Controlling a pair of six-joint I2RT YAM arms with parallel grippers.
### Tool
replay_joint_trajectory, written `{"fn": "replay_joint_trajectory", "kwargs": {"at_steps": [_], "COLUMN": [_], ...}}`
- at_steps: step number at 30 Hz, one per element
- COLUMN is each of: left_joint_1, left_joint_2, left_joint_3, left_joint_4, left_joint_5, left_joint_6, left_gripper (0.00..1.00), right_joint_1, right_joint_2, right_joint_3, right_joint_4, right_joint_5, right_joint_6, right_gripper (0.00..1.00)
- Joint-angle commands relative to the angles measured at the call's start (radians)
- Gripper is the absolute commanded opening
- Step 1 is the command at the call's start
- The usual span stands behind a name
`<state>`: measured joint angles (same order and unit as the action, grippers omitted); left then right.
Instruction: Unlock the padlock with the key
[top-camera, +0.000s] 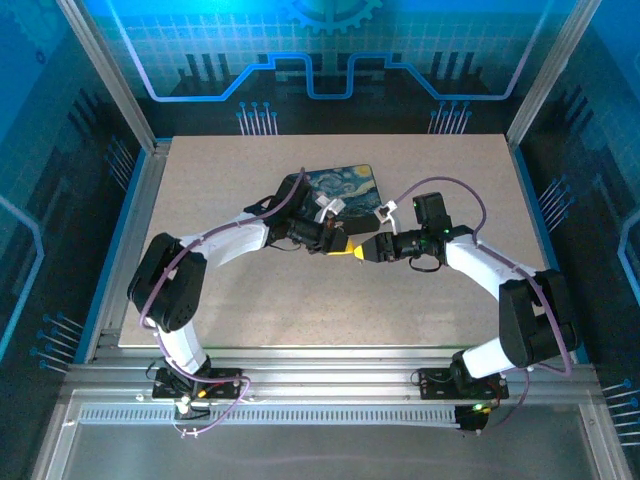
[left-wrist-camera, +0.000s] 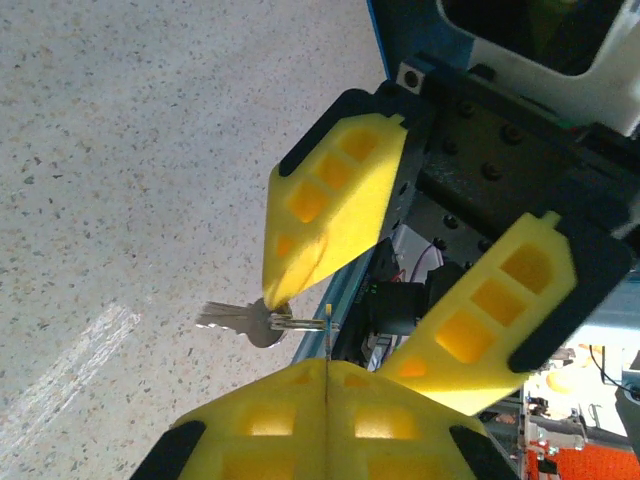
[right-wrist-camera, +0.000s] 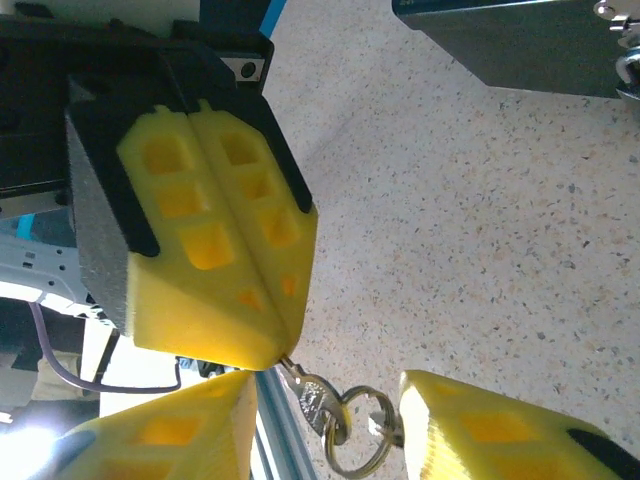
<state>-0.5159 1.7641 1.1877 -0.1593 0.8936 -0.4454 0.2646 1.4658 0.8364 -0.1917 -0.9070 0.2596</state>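
The padlock (right-wrist-camera: 628, 66) seems to be the bit of silvery metal at the edge of the box (top-camera: 345, 185), cut off by the top right corner of the right wrist view; I cannot tell more of it. It sits well apart from both grippers, across a stretch of bare table (right-wrist-camera: 450, 250).

The key (right-wrist-camera: 314, 405) hangs in the air between the two arms, with a ring (right-wrist-camera: 352, 455) through its head. The left gripper (right-wrist-camera: 272, 345) is closed, its yellow fingers pressed flat together, and the key's upper end is pinched at their tips. In the left wrist view a thin metal edge sticks out of the seam between these fingers, and the key's blade points away to the left above the table.

The right gripper (right-wrist-camera: 330, 420) is partly open, one finger on each side of the key and ring. The tip of one right finger (left-wrist-camera: 330, 200) touches the key's head; the other stands clear.

From above, the two grippers meet tip to tip near the table's middle, just in front of the box.
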Motion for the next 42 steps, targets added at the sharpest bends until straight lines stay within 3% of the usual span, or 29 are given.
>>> {"fn": "replay_joint_trajectory", "kwargs": {"at_steps": [1, 16, 20, 28, 36, 42], "left_joint_1": [0.006, 0.013, 0.013, 0.011, 0.01, 0.008], "left_joint_2": [-0.04, -0.046, -0.044, -0.046, -0.047, -0.039], "left_joint_3": [-0.015, -0.045, -0.051, -0.065, -0.068, -0.068], "left_joint_4": [0.026, 0.072, 0.089, 0.12, 0.118, 0.117], "left_joint_5": [0.041, 0.075, 0.084, 0.125, 0.132, 0.13], "left_joint_6": [-0.004, -0.023, -0.032, -0.039, -0.03, -0.027], "left_gripper": [0.0, 0.0, 0.0, 0.0, 0.0, 0.0], "right_joint_1": [-0.014, -0.028, -0.028, -0.031, -0.03, -0.028], "right_joint_2": [0.009, -0.022, -0.031, -0.033, -0.036, -0.052], "right_joint_3": [-0.015, -0.067, -0.08, -0.08, -0.089, -0.11], "right_joint_4": [0.027, 0.122, 0.159, 0.164, 0.21, 0.261], "right_joint_5": [-0.044, -0.11, -0.15, -0.149, -0.171, -0.211], "right_joint_6": [-0.016, 0.02, 0.037, 0.044, 0.078, 0.095], "right_gripper": [0.39, 0.12, 0.1, 0.2, 0.13, 0.0]}}
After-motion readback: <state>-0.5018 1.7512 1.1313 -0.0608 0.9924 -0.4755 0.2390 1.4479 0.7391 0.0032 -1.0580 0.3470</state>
